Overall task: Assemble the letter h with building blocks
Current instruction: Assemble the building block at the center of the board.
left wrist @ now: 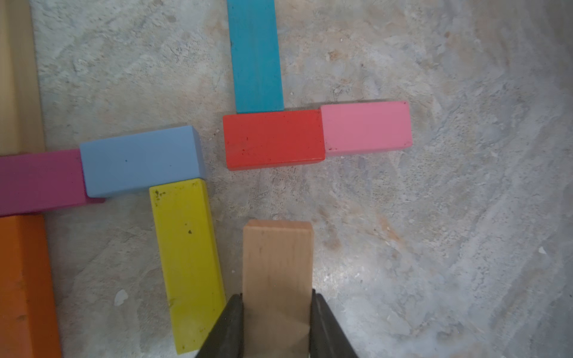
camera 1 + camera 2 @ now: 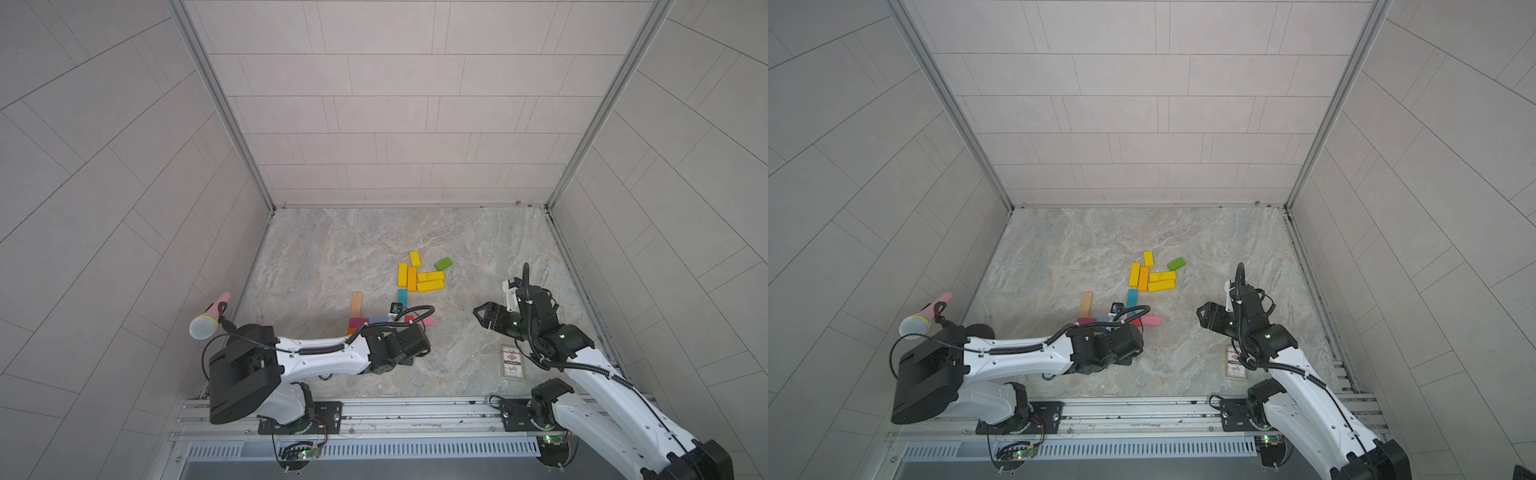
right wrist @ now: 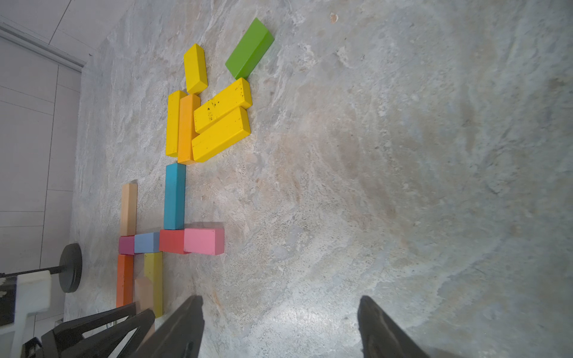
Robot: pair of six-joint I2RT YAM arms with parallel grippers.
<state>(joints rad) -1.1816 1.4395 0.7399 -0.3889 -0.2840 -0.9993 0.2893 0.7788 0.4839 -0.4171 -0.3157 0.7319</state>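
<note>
Left wrist: yellow block (image 1: 186, 263) beside wooden block (image 1: 277, 263)

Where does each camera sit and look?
Top views: high up front, looking down at the table and building blocks; left arm and right arm show.
Left wrist: on the left arm, looking down past the left end effector, shut on the plain wood block.
Right wrist: looking across the table past the open right end effector.
Shared: both wrist views show the red block and pink block.
</note>
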